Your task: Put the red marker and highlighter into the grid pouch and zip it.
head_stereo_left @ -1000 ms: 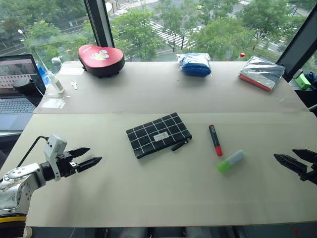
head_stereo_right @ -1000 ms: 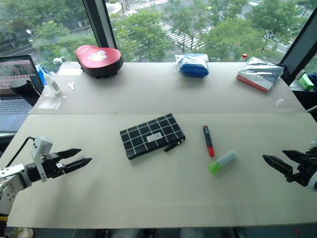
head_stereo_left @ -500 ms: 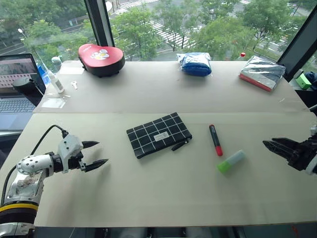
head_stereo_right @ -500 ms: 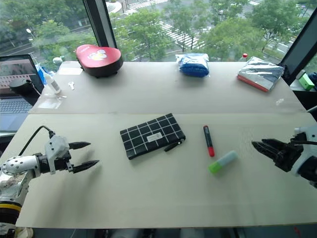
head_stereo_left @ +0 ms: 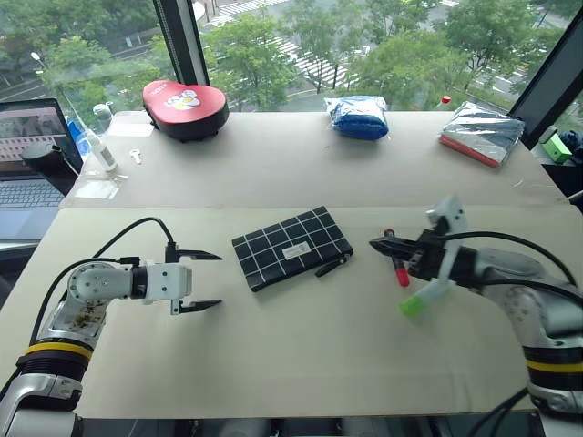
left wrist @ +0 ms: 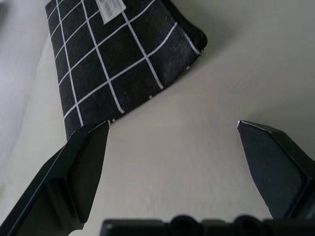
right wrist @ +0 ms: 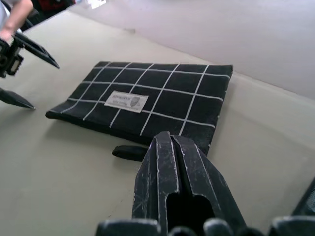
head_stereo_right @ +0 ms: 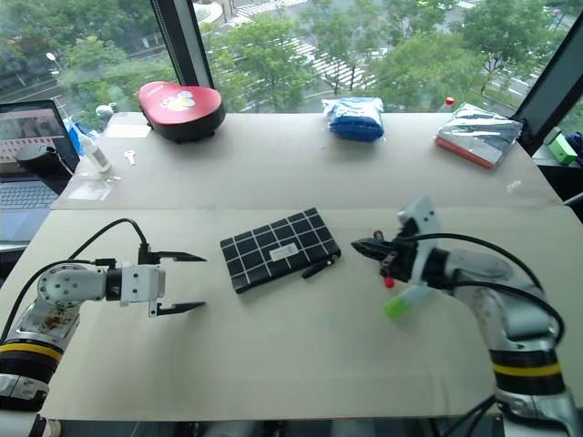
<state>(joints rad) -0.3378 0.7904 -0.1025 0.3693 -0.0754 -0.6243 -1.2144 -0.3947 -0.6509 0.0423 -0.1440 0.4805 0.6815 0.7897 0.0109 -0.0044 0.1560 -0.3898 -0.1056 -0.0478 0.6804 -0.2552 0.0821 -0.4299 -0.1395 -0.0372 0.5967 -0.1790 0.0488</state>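
Our right gripper (head_stereo_left: 378, 244) has swung in over the red marker (head_stereo_left: 399, 267), fingers together, empty; left gripper (head_stereo_left: 202, 280) gapes beside the grid pouch (head_stereo_left: 291, 247), bare table (head_stereo_left: 301, 355) in front.

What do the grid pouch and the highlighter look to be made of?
The grid pouch looks like soft matte black fabric with white grid lines, a sewn-on white label and a black zipper pull. The highlighter looks like plastic, judging by its smooth lime green cap; its body sits behind the right gripper, so the finish there is hard to judge.
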